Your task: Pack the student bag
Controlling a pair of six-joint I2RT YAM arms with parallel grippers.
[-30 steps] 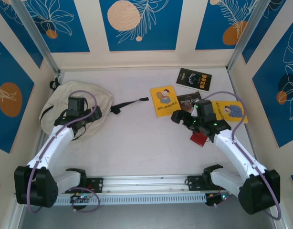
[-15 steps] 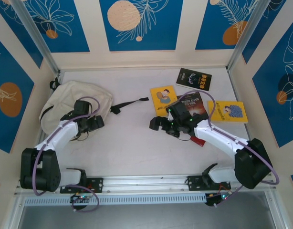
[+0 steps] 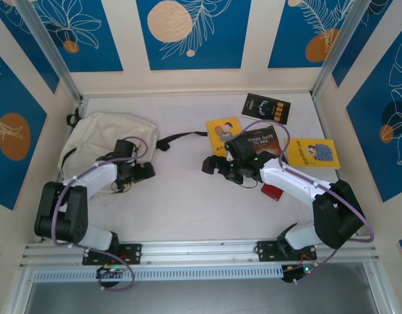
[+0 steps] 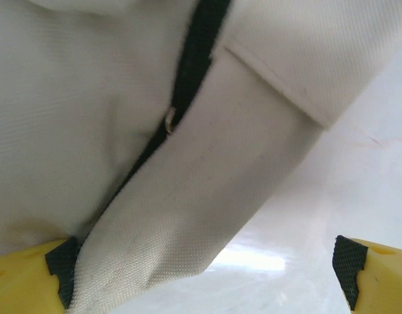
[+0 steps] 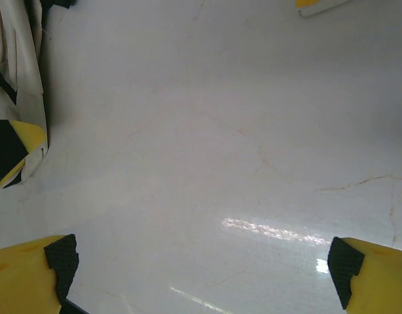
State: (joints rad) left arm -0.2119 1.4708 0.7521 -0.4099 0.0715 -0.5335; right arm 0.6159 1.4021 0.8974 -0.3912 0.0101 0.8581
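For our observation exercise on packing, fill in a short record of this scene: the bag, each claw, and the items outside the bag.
Bag: student bag, lying on the left side of the table
Left claw: open, at the bag's edge, fabric beside one pad
Right claw: open, over bare table, holding nothing
Outside the bag: central yellow book, right yellow book, black book, dark book, small red object

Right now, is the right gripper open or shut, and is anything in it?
Open and empty: the right gripper has its fingertips far apart in the wrist view, with bare table between them.
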